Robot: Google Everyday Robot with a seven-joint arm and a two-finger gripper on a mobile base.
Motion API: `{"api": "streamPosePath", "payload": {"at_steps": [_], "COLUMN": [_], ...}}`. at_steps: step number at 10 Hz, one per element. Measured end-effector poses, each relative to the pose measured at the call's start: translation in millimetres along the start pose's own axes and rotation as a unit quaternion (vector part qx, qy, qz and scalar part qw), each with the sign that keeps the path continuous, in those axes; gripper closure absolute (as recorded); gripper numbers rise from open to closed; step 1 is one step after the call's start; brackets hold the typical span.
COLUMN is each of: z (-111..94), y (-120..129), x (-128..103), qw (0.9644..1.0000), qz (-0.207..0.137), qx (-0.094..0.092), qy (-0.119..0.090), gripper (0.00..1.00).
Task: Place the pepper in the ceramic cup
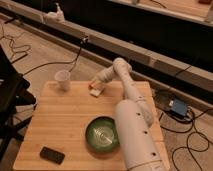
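Observation:
The ceramic cup (63,79) is small and white and stands upright near the far left corner of the wooden table (60,125). My gripper (94,83) reaches down at the far edge of the table, a short way right of the cup and apart from it. A small red-orange bit, the pepper (91,85), shows right at the gripper's tip. I cannot tell whether it is held. A pale beige wedge-shaped piece (96,91) lies on the table just below the gripper.
A glossy green bowl (102,134) sits at the near middle of the table, beside my white arm (134,125). A black phone-like object (52,155) lies at the near left corner. Cables run over the floor around the table.

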Motion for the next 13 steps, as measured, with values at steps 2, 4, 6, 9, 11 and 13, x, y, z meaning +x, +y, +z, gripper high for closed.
{"api": "streamPosePath", "payload": {"at_steps": [2,4,6,9,11,13], "z": [-18,-35,-48,-58,-58,-48], "y": [-15,-29,-37,-37,-31,-18], "x": [-9,-29,-59,-107,-134,-167], "qw": [0.9998,0.9987,0.9966,0.9909,0.9860,0.9786], "qz": [-0.007,-0.029,-0.060,-0.114,-0.148,-0.190], "qx": [0.021,0.040,0.053,0.057,0.054,0.041], "qy": [-0.001,-0.005,-0.018,-0.042,-0.055,-0.068], "gripper": [1.00,1.00,1.00,1.00,1.00,1.00]}}
